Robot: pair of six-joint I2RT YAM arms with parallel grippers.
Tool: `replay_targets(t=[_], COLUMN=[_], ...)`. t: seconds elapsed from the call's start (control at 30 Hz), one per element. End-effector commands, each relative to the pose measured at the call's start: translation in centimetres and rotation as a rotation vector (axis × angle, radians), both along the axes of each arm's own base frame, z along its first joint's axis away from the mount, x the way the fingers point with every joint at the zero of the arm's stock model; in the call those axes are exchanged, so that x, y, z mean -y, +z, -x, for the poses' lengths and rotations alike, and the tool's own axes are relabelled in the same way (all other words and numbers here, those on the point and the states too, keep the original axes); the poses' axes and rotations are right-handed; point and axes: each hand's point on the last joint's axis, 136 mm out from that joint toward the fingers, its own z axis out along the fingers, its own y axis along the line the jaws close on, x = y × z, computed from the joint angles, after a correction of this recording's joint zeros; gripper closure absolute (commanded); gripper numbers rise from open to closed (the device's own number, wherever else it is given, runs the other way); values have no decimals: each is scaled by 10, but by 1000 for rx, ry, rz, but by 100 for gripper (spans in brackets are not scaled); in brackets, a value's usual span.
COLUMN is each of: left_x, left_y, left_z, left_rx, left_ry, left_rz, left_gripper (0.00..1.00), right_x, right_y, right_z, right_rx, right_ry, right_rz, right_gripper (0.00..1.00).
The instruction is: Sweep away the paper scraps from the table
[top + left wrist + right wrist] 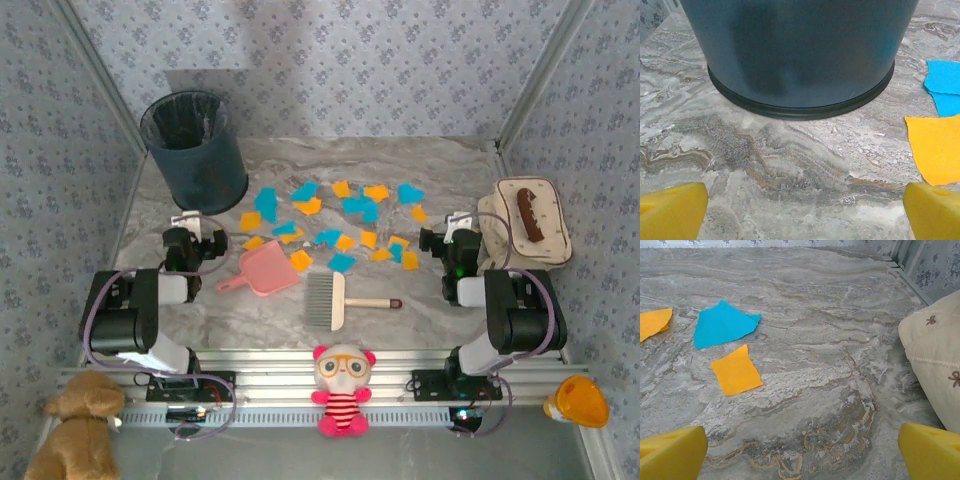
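As we look down from above, our two arms reach out low over the table point(410, 322), one at each side. The paper scraps point(362, 208), orange and blue, lie spread over the middle of the table, between the dark bin point(195, 150) and the cream pouch. A brush point(328, 300) lies just beside the dustpan. Our left claw point(800, 215) is spread wide with nothing in it, and it faces the bottom of the bin. Our right claw point(800, 455) is spread wide too, with nothing in it. Two orange scraps and one blue scrap lie ahead of it, and a cream pouch point(935, 365) sits on its right.
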Motion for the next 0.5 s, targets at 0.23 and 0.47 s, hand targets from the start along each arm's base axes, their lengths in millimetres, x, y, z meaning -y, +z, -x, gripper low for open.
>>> replay_targets(t=[0.23,0.47], left_x=[-1,-2], left_y=[13,12], left_z=[-9,-9], left_rx=[42,41], left_ry=[-2,-4], left_rz=[-18,-4], left_gripper=[0,0], right_x=[2,2], right_y=[5,5], right_z=[-6,-5], right_rx=[12,12], right_ry=[-3,-3], right_rz=[2,2], right_gripper=[0,0])
